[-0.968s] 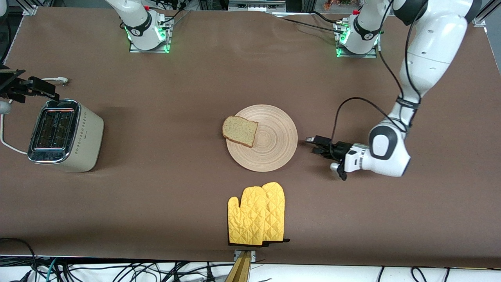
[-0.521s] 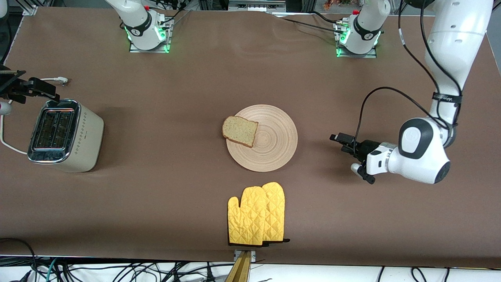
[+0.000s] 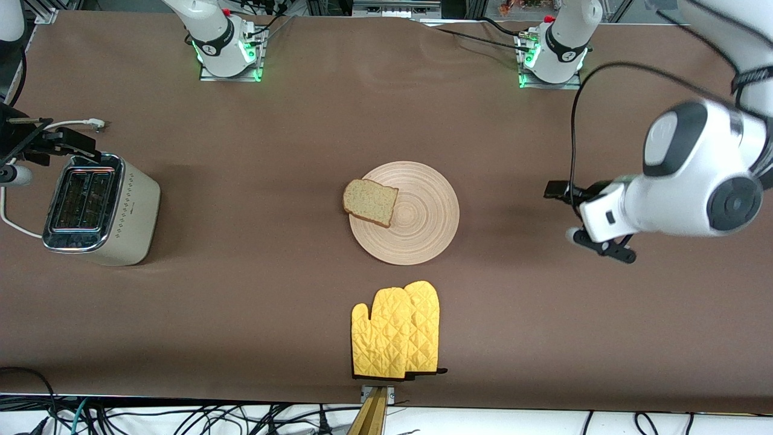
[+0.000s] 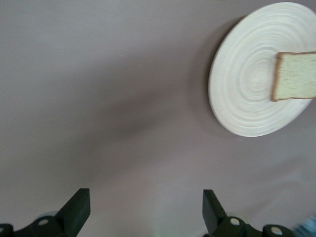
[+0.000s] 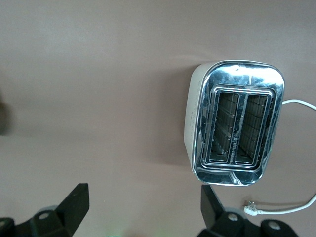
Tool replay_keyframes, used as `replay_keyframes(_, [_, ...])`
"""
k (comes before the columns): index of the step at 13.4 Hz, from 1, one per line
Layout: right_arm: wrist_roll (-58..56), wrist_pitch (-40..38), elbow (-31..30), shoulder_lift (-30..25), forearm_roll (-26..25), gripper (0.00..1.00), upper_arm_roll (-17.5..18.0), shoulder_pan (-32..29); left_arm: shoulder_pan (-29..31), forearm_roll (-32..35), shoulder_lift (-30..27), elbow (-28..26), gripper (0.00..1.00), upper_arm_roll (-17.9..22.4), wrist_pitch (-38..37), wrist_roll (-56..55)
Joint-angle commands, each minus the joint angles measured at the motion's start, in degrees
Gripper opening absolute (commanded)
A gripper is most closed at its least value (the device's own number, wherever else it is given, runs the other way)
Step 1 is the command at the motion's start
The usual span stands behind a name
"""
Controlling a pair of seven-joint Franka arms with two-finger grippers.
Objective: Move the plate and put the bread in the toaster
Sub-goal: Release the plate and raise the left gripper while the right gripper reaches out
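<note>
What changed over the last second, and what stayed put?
The left gripper, open and empty, drew back from beside the plate toward the left arm's end of the table. The right gripper stayed open by the toaster. Plate, bread, toaster and oven mitts did not move.

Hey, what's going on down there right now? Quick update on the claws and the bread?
Left claw open, above bare table beside plate. Right claw open, at toaster. Bread on plate edge, untouched. Nothing in the way.
</note>
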Motion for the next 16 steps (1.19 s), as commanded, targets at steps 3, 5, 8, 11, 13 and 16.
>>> replay_keyframes(3, [-0.08,-0.69,0.39,-0.51,1.68,1.0,0.45,-0.22,-2.55,5.82,-9.74,-4.94,1.0,3.75,4.25,-2.89])
replay_keyframes(5, [0.8,-0.77,0.13,-0.25,5.46,1.0,0.71,0.31,-2.2,5.3,-14.56,-13.43,1.0,6.84,16.79,-3.15])
replay_keyframes(8, [4.99,-0.34,-0.13,1.16,7.41,1.0,0.72,4.16,0.52,2.5,-22.39,-22.96,1.0,7.28,23.36,-5.42])
replay_keyframes(11, [11.07,0.8,-0.05,3.18,10.91,1.0,0.72,8.38,0.52,1.16,-22.5,-22.81,1.0,7.55,21.69,-6.31])
replay_keyframes(13, [11.35,1.51,-0.05,5.63,15.21,1.0,0.72,9.71,0.7,1.16,-21.89,-20.88,1.0,7.55,15.14,-5.62])
replay_keyframes(16, [11.43,3.7,-0.31,9.94,21.72,1.0,0.72,9.89,1.14,1.08,-22.06,-20.08,1.0,7.11,11.49,-4.82])
